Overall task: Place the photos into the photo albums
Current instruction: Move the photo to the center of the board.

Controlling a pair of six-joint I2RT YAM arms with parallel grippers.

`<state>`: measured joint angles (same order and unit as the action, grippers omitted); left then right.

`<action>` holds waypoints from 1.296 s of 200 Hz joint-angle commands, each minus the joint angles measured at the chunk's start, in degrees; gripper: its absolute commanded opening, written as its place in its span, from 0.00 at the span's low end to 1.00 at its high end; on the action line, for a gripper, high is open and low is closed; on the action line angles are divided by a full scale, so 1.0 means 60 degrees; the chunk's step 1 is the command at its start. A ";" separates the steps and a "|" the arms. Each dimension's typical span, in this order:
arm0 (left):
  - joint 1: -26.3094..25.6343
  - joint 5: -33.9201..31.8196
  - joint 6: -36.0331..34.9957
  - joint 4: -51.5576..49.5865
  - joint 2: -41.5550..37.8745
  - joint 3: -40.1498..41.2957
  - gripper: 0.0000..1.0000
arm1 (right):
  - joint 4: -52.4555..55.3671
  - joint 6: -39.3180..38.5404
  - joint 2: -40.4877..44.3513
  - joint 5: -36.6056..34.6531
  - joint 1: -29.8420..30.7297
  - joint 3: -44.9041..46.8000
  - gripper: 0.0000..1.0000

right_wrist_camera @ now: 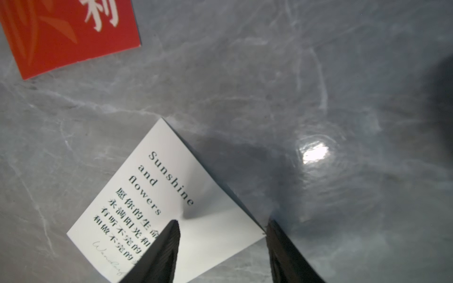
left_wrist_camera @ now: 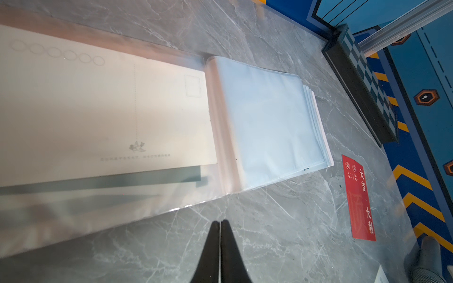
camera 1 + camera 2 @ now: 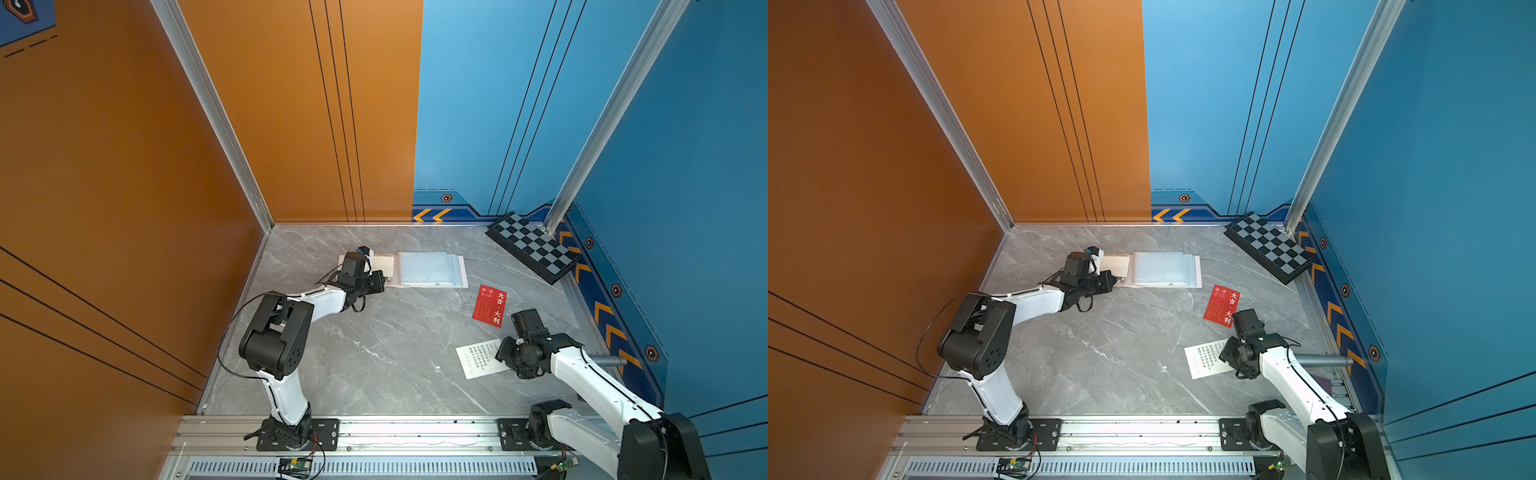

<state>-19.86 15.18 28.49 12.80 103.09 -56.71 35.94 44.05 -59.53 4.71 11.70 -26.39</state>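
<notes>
Nearby, checkered board (image 3: 534, 247), red card (image 3: 490, 306); left tool (image 2: 220, 224) together, right tool (image 1: 223, 221) apart.

Table centre (image 3: 374, 353) free; album (image 3: 430, 270), checkered board (image 3: 534, 245) occupy far side

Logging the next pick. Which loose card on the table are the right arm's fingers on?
The white card with black print, one corner between the right gripper's spread fingers. The red card with white characters lies apart, untouched.
</notes>
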 commanded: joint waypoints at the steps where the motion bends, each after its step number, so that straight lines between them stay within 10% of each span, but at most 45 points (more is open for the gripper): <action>1: -0.0059 0.0011 0.0117 0.0203 0.0164 -0.0255 0.07 | -0.0509 0.0754 -0.0189 0.0452 0.0558 0.0606 0.58; 141: 0.0292 0.0253 0.0469 0.0269 -0.0482 0.0498 0.07 | -0.4519 0.1872 -0.5165 0.1184 0.4363 -0.2090 0.58; 259: 0.0893 0.0444 0.0713 0.0275 -0.0559 0.0820 0.07 | -0.1538 -0.1408 -0.4040 0.2121 0.5669 -0.2988 0.57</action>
<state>-14.57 16.60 32.60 14.00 99.81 -51.68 22.41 40.82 -84.71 13.21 44.42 -43.22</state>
